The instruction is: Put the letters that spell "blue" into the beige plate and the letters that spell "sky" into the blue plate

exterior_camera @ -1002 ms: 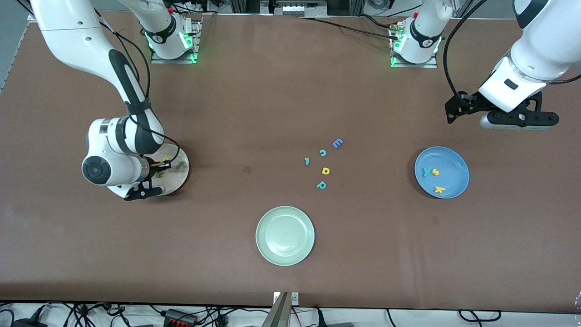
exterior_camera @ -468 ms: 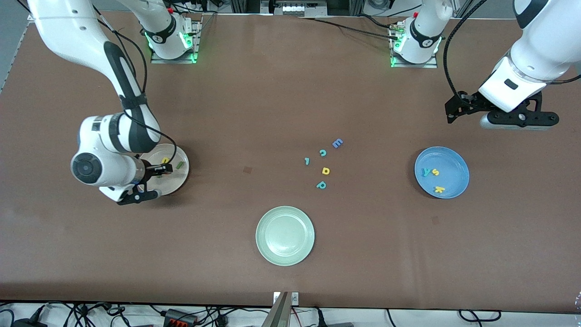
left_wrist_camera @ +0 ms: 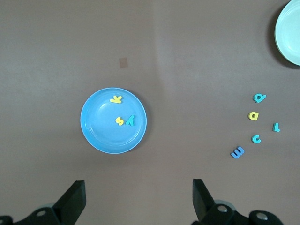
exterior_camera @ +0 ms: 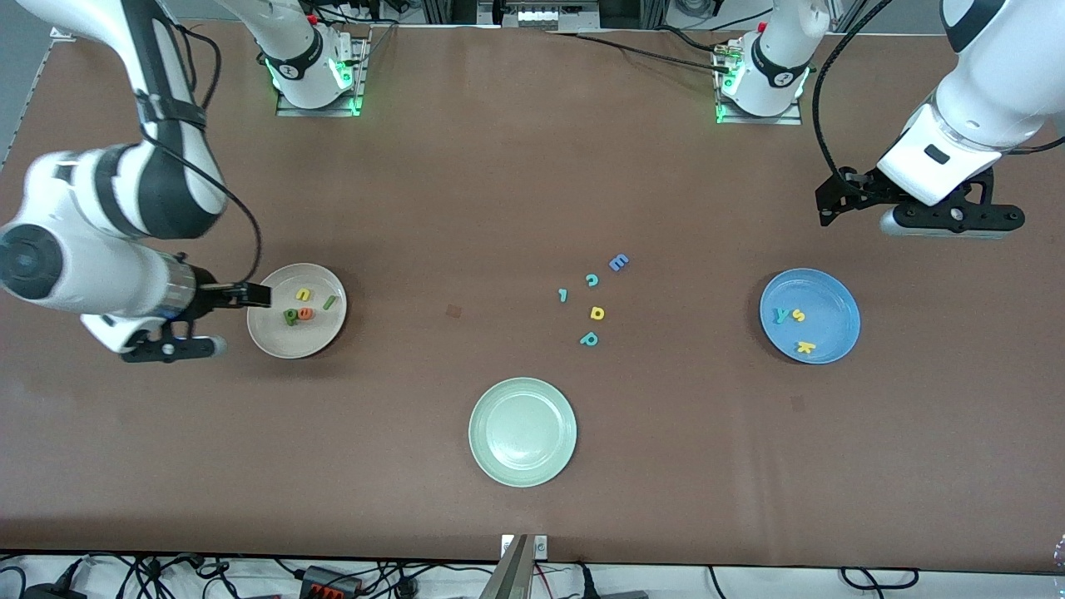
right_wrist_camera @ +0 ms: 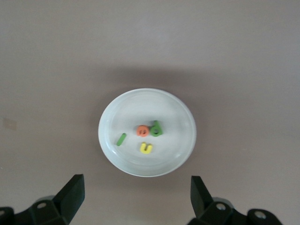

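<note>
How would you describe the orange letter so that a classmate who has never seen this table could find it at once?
Start at the beige plate at the right arm's end of the table, the only cream-coloured one of the three plates. Four small foam letters lie in it. The orange e sits near the middle, touching the dark green d; it is the only orange piece, the others being green or yellow.

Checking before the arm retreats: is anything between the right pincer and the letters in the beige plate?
Nothing visible. The right pincer hangs open above the beige plate, empty, with the orange e lying unobstructed inside.
</note>
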You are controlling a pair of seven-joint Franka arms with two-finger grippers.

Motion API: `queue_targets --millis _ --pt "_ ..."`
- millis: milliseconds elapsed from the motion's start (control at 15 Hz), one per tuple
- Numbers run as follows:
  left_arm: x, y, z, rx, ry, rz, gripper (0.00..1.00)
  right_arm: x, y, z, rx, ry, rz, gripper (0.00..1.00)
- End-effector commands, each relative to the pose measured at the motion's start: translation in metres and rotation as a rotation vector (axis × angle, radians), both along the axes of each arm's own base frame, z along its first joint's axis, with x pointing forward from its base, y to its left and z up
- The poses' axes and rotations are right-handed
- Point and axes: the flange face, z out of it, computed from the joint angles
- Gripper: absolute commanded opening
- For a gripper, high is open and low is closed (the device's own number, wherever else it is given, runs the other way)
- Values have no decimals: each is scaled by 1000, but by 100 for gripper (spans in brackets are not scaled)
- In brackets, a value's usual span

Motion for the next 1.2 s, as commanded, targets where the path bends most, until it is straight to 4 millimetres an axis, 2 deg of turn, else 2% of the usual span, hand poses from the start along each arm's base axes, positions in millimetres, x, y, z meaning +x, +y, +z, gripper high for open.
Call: queue_targets --millis 0,134,401,468,535,601,735,802,869,1002,1136 --pt "3 -3 4 -10 4 5 100 6 -30 55 -11 -43 -59 100" --pt "3 -2 4 -10 4 6 100 6 -50 91 -16 -104 -91 100" --pt "3 -2 4 -10 4 6 100 -1 -85 125 -28 -126 -148 100" --pt "3 -2 4 -10 4 6 100 -6 -100 134 -19 -132 -175 100" --pt "3 -2 4 -10 4 6 100 -14 -117 150 9 -157 -204 100" --pt "3 -2 4 -10 4 6 100 -18 -125 154 20 -156 -214 100" --pt "3 -2 4 -10 4 6 100 -29 -123 168 43 -151 -197 100" --pt "3 -2 4 -10 4 6 100 -32 -115 175 47 -155 -174 100" --pt "3 -2 4 -10 4 6 100 -34 -113 177 25 -156 -166 100" --pt "3 -2 4 -10 4 6 100 -37 -111 177 -14 -150 -157 100" --pt "3 -2 4 -10 4 6 100 -45 -112 166 -18 -130 -168 100"
